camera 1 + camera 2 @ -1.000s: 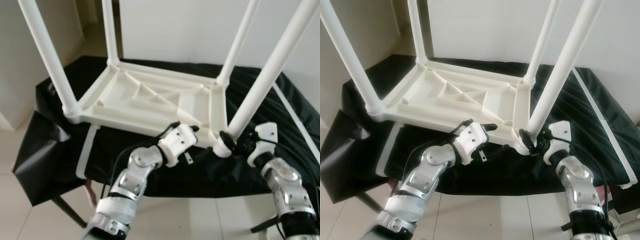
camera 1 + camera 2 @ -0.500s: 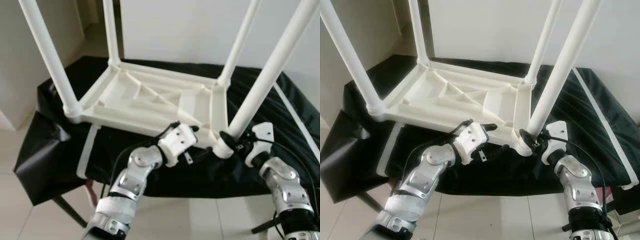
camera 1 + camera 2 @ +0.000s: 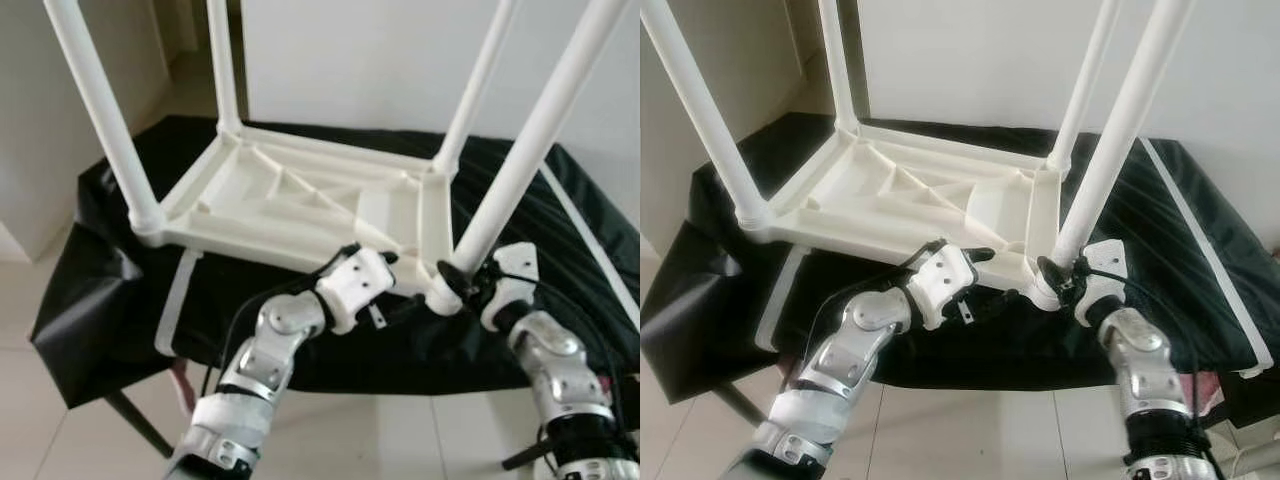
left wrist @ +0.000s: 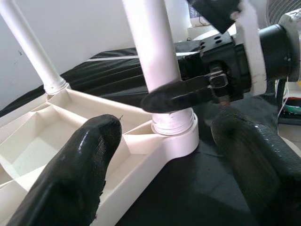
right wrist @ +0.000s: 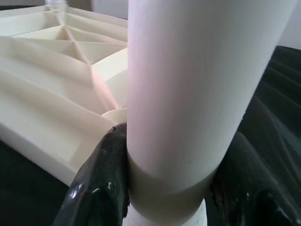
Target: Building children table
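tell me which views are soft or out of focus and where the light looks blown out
Left wrist view: the near black fingertips are soft, while the table leg and right gripper look sharper. Right wrist view: the leg is very close, slightly soft, its lit side pale with a pinkish tint. Eye views: mildly soft throughout, and the white wall is bright and featureless.

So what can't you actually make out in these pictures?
- Table legs: tops cut off by the eye views' upper edge.
- Right gripper: its fingers clasp the near leg's base, hiding part of the leg.
- Left gripper: whether it touches the white tabletop is unclear.
- Black cloth: hides what's beneath.
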